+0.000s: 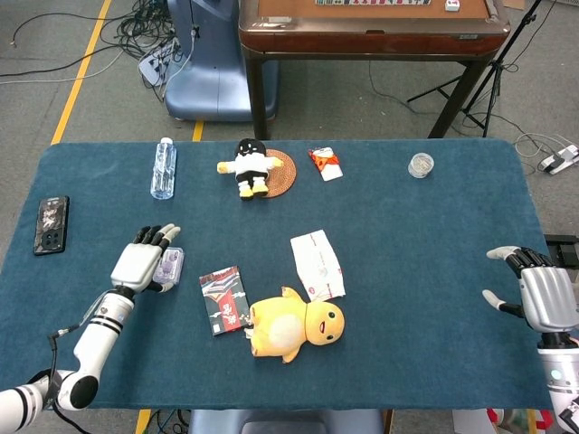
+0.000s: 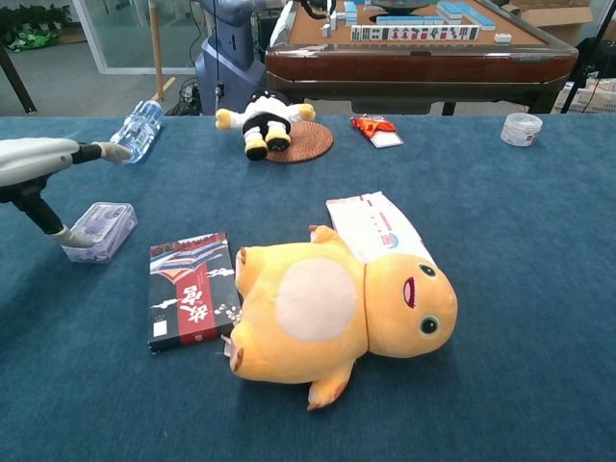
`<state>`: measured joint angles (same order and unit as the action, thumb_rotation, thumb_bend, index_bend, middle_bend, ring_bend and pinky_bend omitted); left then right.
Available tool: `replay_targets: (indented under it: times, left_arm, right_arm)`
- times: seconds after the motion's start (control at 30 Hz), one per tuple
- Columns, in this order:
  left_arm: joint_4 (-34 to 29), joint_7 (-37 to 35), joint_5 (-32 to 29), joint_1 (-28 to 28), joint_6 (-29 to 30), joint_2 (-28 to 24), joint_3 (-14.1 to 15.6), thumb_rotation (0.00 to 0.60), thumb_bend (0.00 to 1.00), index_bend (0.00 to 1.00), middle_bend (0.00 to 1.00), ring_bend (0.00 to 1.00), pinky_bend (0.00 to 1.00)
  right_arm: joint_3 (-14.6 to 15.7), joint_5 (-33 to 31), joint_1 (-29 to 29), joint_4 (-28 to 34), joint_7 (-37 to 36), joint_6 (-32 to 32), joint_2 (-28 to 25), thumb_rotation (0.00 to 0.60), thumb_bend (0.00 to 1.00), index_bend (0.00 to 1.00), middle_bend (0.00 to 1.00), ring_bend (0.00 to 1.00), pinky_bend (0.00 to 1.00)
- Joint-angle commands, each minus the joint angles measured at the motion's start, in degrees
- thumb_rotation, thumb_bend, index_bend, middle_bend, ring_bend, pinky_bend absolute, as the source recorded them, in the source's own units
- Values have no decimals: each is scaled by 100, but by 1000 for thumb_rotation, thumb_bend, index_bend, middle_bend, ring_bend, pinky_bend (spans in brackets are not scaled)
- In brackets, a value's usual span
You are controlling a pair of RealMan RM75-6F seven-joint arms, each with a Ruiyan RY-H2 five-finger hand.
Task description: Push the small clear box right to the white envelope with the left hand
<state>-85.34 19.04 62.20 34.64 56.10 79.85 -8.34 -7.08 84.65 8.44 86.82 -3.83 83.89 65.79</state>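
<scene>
1. The dark blue felt-covered worktop (image 1: 434, 271) carries everything; the left hand (image 1: 140, 262) sits at its left side, the right hand (image 1: 534, 294) hangs at the far right edge, fingers spread and holding nothing, so the left hand is by far the nearer to the task's thing.
2. The yellow plush dinosaur with a pale belly (image 1: 294, 325) lies well to the right of the left hand and nearer the robot, just beside the envelope's near end; it could foul a push that drifts that way.
3. The white paper envelope with red print (image 1: 317, 264) lies well to the right of the left hand, at about the same depth, its long axis running away from the robot with a slight slant.
4. The flat red, black and white printed box (image 1: 223, 298) lies between the left hand and the envelope, a little nearer the robot; I judge the push must pass just behind its far end.
5. The small clear plastic box with purplish contents (image 1: 169, 267) lies immediately right of the left hand, its long axis pointing away from the robot; the hand's fingers are extended and slightly apart, gripping nothing, flanking the box's left side.
6. The head view shows the hand partly over the box, contact unclear; the chest view shows a fingertip (image 2: 75, 235) touching the box's near-left edge, the other fingers raised above the worktop.
</scene>
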Motion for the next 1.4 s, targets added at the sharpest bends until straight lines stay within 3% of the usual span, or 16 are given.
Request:
replay_targets:
  times: [0.03,0.83,1.23,1.4]
  left_arm:
    - [11,22,-15,0,-4,20,39,600,0,0,0,0,0]
    - [1028,48,-350,474,-446,498,-167,600,0,0,0,0,0]
    - [1481,4,-445,661,-493,745,-296,600,0,0,0,0,0]
    - [1390,39,-443,586,-317,697,-280,600,0,0,0,0,15]
  right_arm:
    - [8,11,-5,6,0,12,-1,600,0,375,369,292,400]
    - [36,-50,-42,-42,-9,-5,19,600,0,375,369,292,400]
    - [41,-87,-61,-10,48,-10,26,600,0,374,369,292,400]
    - [23,-81,-38,-20,25,-22,32,600,0,374,369,292,400]
